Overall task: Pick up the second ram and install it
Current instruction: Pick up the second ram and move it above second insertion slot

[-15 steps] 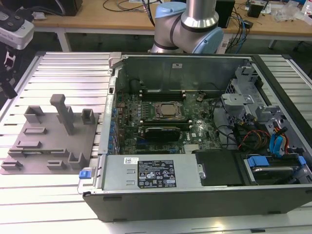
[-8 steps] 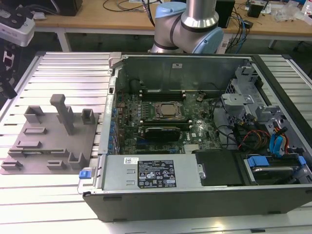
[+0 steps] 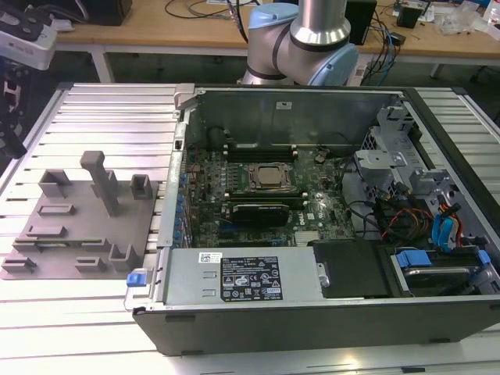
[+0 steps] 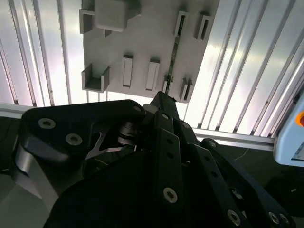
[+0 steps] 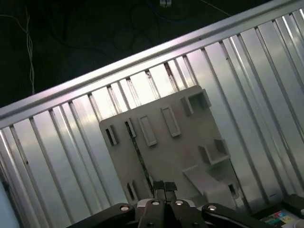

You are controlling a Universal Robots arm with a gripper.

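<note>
Closest to the lens in both wrist views you see the black gripper [image 5: 164, 186], its linkage and bolted finger arms in the foreground. Note the finger position in the first wrist view: the two fingertips [image 5: 158, 185] are drawn close together with only a thin gap, and nothing is clamped between them. Beyond the fingertips, locate the grey fixture plate [image 5: 166, 159], which lies flat on the ribbed aluminium table [image 5: 57, 152]. Find the second ram [image 5: 137, 145] on this plate: a thin green strip standing on edge, running lengthwise between small grey blocks [image 4: 183, 21] at its two ends. One end of the ram lies just beside the fingertips as pictured; you cannot tell whether they touch it. In the exterior view, verify that the fixture plate sits on the exterior view's left, beside the open computer case [image 3: 312, 312]. Inside the case, the motherboard [image 3: 234, 180] carries the CPU socket [image 3: 269, 177] near its middle. Behind the case stands the robot arm [image 3: 301, 35].
</note>
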